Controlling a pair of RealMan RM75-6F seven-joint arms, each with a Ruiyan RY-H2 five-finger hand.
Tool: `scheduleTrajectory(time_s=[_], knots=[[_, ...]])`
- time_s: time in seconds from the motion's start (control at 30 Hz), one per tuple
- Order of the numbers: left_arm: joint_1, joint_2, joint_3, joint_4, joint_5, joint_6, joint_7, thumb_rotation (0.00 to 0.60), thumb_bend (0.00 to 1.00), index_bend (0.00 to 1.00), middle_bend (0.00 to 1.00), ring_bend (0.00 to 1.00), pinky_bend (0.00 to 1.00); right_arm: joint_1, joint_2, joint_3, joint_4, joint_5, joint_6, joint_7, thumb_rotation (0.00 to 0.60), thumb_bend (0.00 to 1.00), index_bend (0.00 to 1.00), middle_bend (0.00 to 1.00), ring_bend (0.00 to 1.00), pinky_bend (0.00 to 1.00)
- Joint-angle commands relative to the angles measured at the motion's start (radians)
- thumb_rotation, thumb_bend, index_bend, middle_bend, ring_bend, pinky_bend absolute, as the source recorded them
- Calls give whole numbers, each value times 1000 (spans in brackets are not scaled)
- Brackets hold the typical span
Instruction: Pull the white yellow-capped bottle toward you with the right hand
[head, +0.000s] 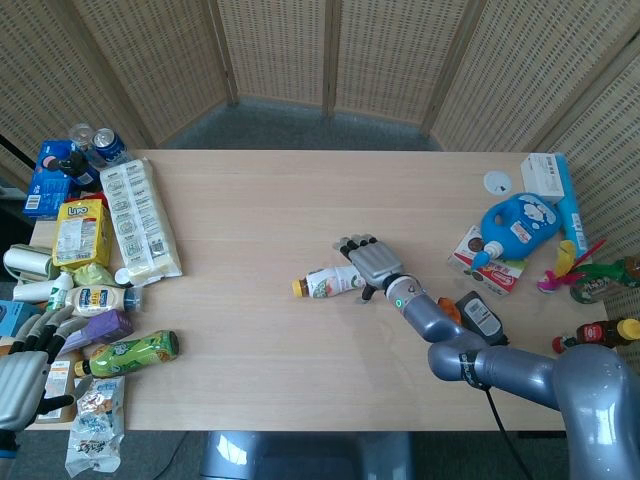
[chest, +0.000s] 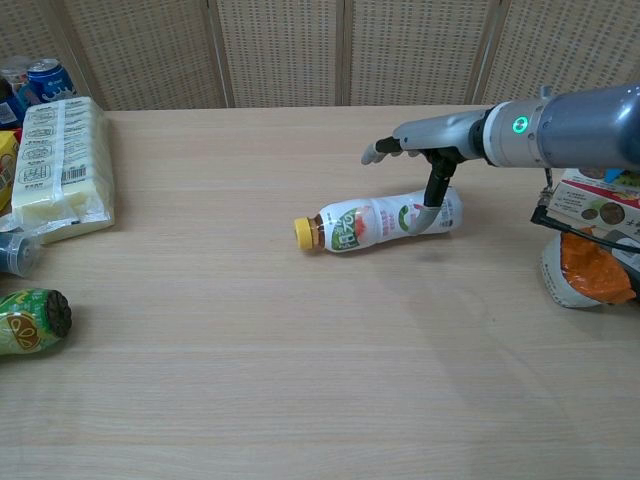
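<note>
Only one text can be read: in the head view, at the left edge of the frame, a yellow packet (head: 82, 231) carries a green panel with a word in white letters that looks like "Lipo". Print on the white yellow-capped bottle (chest: 382, 220), on the long pale package (head: 139, 218) and on the other packages is too small to read.

The white yellow-capped bottle (head: 329, 283) lies on its side near the middle of the table (head: 300, 370), cap pointing left. The right hand (head: 372, 264) rests over the bottle's base end, fingers pointing forward and thumb reaching down. The left hand (head: 22, 375) hangs off the table's left edge, fingers apart, beside a green bottle (head: 128, 351) and a yellow snack bag (head: 81, 230)
</note>
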Motion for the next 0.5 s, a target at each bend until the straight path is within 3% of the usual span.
scheduleTrajectory(time_s=[0.03,0.5], knots=[[6,4,3,3,2,6,-8,600,312,194,93,0,0,-4,-16,-10,14,1,-2,-2,600,98,0,0,0,0],[18,15,5,4,15,24,-24,600,312,194,94,0,0,-85,-59,-26,34,-61,58,41,600,100,0,11,0,0]])
